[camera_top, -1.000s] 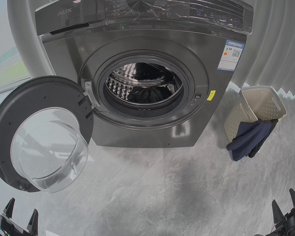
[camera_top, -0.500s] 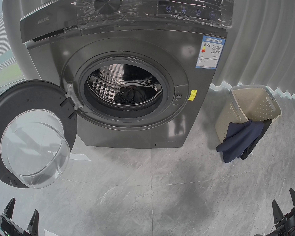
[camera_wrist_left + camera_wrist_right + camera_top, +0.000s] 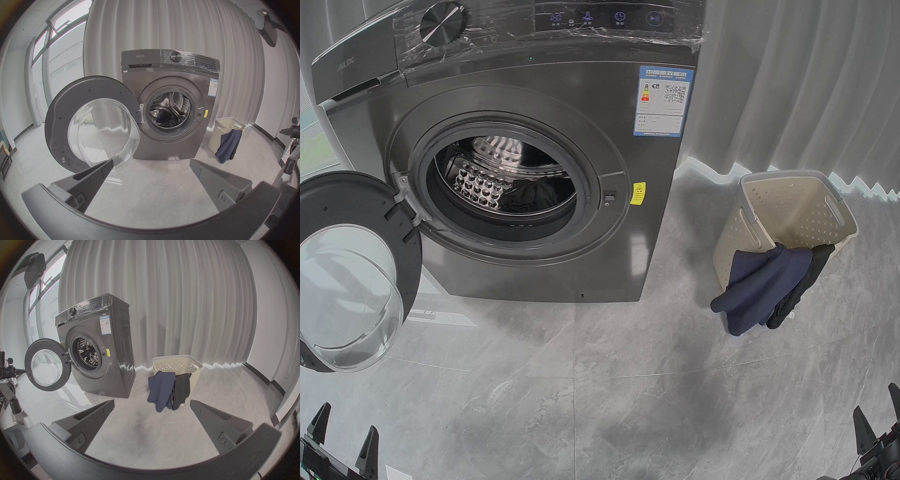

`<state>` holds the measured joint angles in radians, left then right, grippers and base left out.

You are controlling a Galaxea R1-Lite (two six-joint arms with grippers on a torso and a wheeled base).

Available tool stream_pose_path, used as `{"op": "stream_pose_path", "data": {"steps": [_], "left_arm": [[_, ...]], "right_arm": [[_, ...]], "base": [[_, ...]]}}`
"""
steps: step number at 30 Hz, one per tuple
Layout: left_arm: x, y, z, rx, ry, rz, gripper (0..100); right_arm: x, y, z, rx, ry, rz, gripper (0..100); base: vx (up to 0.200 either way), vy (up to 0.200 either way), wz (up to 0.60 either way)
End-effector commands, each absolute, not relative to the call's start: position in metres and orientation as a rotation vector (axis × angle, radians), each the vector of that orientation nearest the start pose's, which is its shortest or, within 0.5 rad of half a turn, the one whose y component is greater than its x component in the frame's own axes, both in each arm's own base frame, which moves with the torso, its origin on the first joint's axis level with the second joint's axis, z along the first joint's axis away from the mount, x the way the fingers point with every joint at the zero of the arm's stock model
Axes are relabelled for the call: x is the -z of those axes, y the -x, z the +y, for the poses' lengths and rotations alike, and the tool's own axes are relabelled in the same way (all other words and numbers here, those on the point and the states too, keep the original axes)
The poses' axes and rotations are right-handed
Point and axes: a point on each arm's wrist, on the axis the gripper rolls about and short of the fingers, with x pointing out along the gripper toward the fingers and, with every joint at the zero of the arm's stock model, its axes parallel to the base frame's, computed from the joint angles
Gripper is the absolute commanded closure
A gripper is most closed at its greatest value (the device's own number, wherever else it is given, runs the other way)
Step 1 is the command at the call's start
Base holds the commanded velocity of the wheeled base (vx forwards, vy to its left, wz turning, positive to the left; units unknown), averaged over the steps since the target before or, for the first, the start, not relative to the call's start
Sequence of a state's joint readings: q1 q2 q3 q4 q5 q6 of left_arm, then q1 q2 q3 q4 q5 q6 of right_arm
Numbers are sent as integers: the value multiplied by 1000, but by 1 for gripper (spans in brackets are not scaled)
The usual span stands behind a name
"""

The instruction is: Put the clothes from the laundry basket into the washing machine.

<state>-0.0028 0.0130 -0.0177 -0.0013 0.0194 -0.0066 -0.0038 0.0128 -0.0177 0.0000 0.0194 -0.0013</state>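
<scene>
1. Closest to me, the left gripper [image 3: 150, 162] hangs low over the floor [image 3: 612, 387]. Its jaws are spread wide, with nothing between them.
2. The right gripper [image 3: 151, 402] hangs low on the other side. Its jaws are spread wide too, and it holds nothing.
3. The floor is grey stone tile with thin lines running across it.
4. Farther on, at the left, the round door [image 3: 353, 275] of the washing machine [image 3: 581, 87] is swung all the way out. It has a dark ring around a see-through bowl.
5. The washing machine is a big grey box standing on the floor. It has a knob and buttons along the top, under shiny plastic wrap, and a blue sticker and a small yellow one on the front.
6. Through the round hole I can see the shiny metal drum [image 3: 487, 181]. Some dark clothes [image 3: 534, 195] lie at the bottom of it.
7. To the right of the machine, near it but not touching, stands the cream laundry basket [image 3: 800, 212].
8. A dark blue cloth [image 3: 759, 287] hangs over the basket's near edge and down its outside. A black cloth [image 3: 800, 287] hangs right beside it, touching it.
9. Farthest back, a long pale curtain [image 3: 787, 81] hangs behind the basket and the machine.
</scene>
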Motion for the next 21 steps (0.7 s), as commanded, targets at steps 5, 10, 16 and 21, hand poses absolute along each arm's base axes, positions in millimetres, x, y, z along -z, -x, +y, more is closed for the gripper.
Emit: {"op": "stream_pose_path", "data": {"steps": [5, 10, 16, 21], "left_arm": [[-76, 22, 1, -23, 20, 3, 0], [-76, 22, 1, -26, 26, 3, 0], [-76, 22, 1, -26, 23, 4, 0], [-76, 22, 1, -26, 24, 3, 0]], "right_arm": [[-76, 22, 1, -15, 1, 5, 0], [-76, 22, 1, -15, 1, 5, 0], [-76, 23, 1, -15, 1, 3, 0], [-76, 22, 1, -14, 3, 5, 0]], "base": [[0, -80, 0], [0, -200, 0], [0, -200, 0], [0, -200, 0]]}}
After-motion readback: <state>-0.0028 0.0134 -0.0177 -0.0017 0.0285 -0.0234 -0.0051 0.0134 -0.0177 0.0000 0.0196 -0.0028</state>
